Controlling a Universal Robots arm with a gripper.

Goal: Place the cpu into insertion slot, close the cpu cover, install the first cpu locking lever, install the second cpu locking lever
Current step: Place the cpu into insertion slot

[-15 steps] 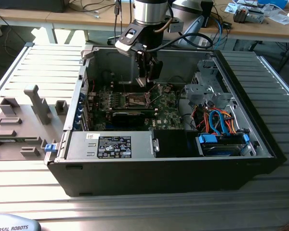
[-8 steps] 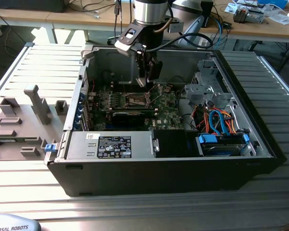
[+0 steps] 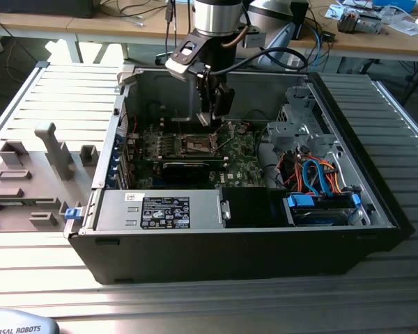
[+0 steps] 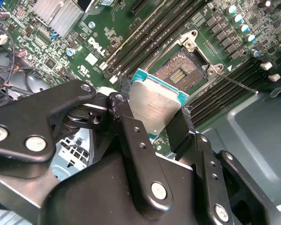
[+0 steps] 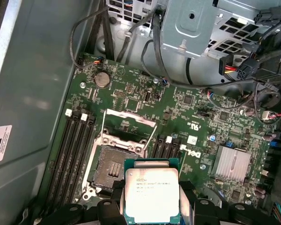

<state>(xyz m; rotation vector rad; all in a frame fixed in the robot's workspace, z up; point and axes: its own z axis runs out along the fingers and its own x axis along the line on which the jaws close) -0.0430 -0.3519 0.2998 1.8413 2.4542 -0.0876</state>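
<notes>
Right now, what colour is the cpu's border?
Teal-green border on the cpu; clearest in the first wrist view.

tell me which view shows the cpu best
The first wrist view: the cpu faces the camera, its whole metal top visible between the jaws. The second wrist view shows it tilted, partly behind the jaws. The exterior view leaves it too small to tell.

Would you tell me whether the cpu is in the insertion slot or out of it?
Out. The gripper holds the cpu by its edges, and the insertion slot shows its bare dark contacts.
</notes>
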